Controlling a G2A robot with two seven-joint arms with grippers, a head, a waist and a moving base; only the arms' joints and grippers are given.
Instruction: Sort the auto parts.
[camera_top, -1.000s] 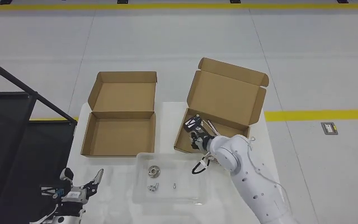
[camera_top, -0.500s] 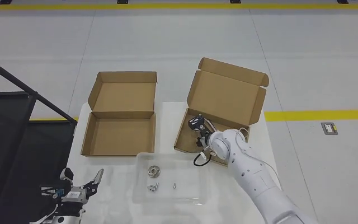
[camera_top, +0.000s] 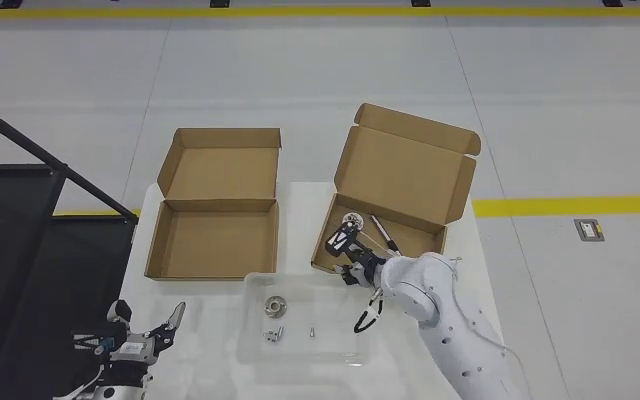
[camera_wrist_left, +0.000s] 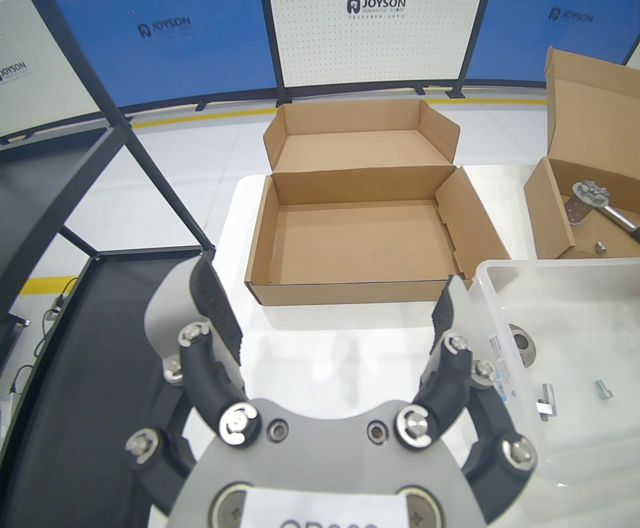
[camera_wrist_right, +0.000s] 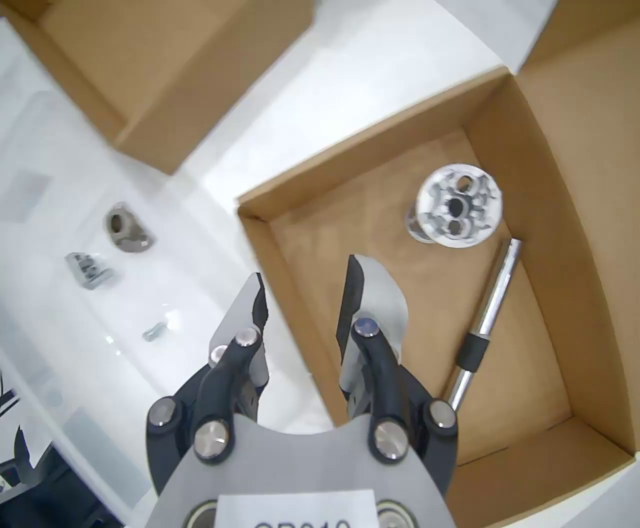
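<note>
Recorded right cardboard box (camera_top: 415, 238) at centre right of the top frame, lid raised. Held a round perforated metal hub (camera_wrist_right: 457, 207) and a slim chrome rod (camera_wrist_right: 492, 310) with a black sleeve, long axis running upper left to lower right. Found clear plastic tray (camera_top: 340, 345) at lower centre, containing a flanged ring (camera_top: 273, 304), a small block (camera_top: 273, 334) and a screw (camera_top: 313, 331). Saw left cardboard box (camera_top: 212, 240) open at centre left. Observed right hand (camera_wrist_right: 305, 272) above the right box's edge beside the tray, fingers apart, gripping nothing. Observed left hand (camera_wrist_left: 325, 275) at lower left, spread wide.

A left box (camera_top: 213, 240) and right box (camera_top: 405, 175) sit side by side on the bench (camera_top: 300, 225), with a bin (camera_top: 300, 350) before them. A disc (camera_top: 351, 219) and rod (camera_top: 383, 233) lie in the right box. A ring (camera_top: 273, 304), a bracket (camera_top: 273, 333) and perhaps a bolt (camera_top: 313, 330) lie in the bin.
</note>
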